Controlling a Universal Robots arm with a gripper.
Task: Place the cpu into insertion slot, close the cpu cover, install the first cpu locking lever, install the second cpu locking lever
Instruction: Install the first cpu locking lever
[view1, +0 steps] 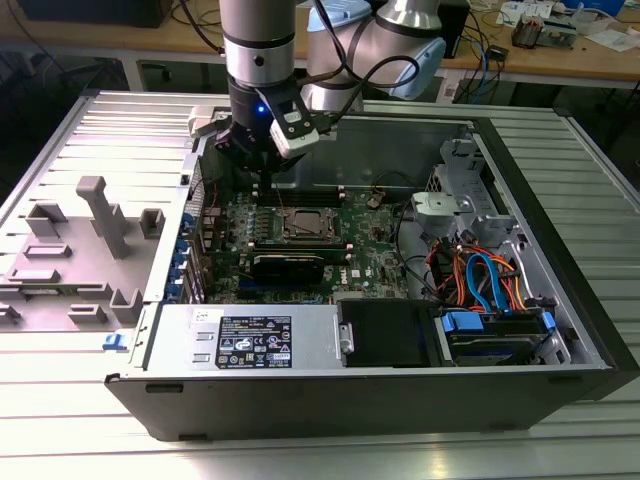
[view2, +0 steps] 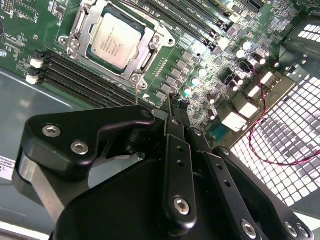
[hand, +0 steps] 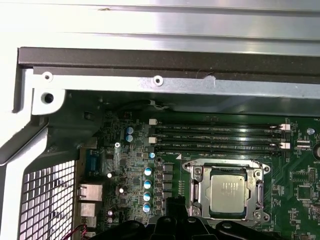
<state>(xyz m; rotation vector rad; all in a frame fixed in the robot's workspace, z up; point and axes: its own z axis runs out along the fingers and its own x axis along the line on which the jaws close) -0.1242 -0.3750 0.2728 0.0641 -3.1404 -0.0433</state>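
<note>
1. Hovering just beside the insertion slot, the end effector is clenched, nothing gripped.
2. The cpu sits in the slot, cpu cover flat around it, near the fingertips.

surface: ribbed metal table | on it: open computer case, grey fixture panel

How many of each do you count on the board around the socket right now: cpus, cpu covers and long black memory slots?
cpu: 1
cpu cover: 1
memory slots: 8
Total: 10
</note>
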